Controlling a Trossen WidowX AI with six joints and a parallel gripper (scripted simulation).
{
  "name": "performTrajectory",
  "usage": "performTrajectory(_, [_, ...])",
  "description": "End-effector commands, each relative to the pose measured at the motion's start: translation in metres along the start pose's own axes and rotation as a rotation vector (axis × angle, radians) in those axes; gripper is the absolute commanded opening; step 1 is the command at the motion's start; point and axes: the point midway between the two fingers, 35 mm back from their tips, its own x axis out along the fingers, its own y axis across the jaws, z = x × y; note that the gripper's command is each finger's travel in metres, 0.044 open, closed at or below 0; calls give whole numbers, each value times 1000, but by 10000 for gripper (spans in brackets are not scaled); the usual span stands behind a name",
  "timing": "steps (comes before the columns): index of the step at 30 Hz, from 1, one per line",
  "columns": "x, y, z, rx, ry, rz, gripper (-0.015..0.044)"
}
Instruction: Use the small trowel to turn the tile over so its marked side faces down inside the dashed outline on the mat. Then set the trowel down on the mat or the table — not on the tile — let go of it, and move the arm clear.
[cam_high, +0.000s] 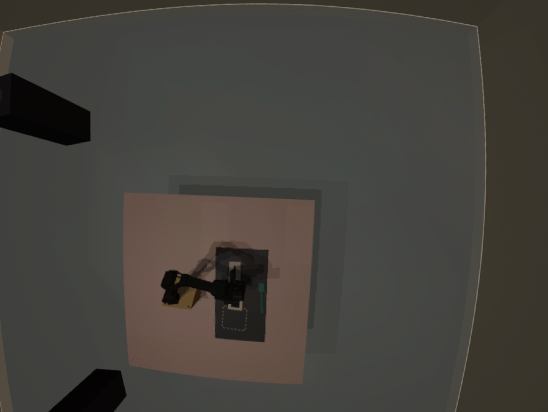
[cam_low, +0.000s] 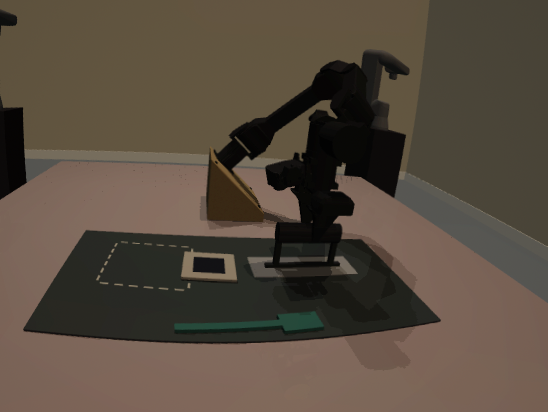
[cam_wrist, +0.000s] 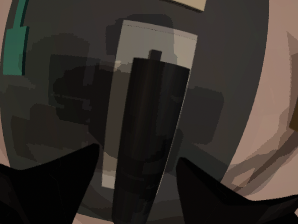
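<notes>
Toward the counter's (cam_high: 165, 225) (cam_low: 280, 385) (cam_wrist: 282, 50) right edge in the exterior view, the end effector (cam_high: 237, 289) (cam_low: 315, 220) (cam_wrist: 139, 157) is straddling the trowel (cam_high: 235, 264) (cam_low: 300, 232) (cam_wrist: 155, 105), fingers parted, gripping nothing. Toward the left edge, the tile (cam_high: 235, 309) (cam_low: 209, 278) (cam_wrist: 195, 4) is lying marked-side up. Grasping seems underway; closing is likely coming next.

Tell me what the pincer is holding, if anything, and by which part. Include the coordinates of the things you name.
Nothing: the pincer (cam_high: 236, 291) (cam_low: 311, 222) (cam_wrist: 139, 157) is open, with gaps either side of the trowel's black handle (cam_high: 233, 274) (cam_low: 300, 233) (cam_wrist: 151, 120).

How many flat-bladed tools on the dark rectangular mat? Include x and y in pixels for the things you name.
2. Black-handled trowel with a pale blade (cam_high: 235, 264) (cam_low: 307, 232) (cam_wrist: 155, 110): under the black gripper (cam_high: 236, 290) (cam_low: 311, 222) (cam_wrist: 139, 157). Green long-handled spatula (cam_high: 261, 288) (cam_low: 300, 322) (cam_wrist: 15, 52): near the mat's (cam_high: 240, 337) (cam_low: 100, 315) (cam_wrist: 240, 50) long edge, opposite the arm base. No others visible.
</notes>
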Motion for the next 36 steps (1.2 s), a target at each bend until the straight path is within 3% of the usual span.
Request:
performTrajectory(1, [4, -1, 1, 6, 0, -3, 244])
performTrajectory(6, [4, -1, 1, 6, 0, -3, 132])
performTrajectory(28, [4, -1, 1, 11, 0, -3, 130])
performTrajectory(36, [4, -1, 1, 221, 0, -3, 130])
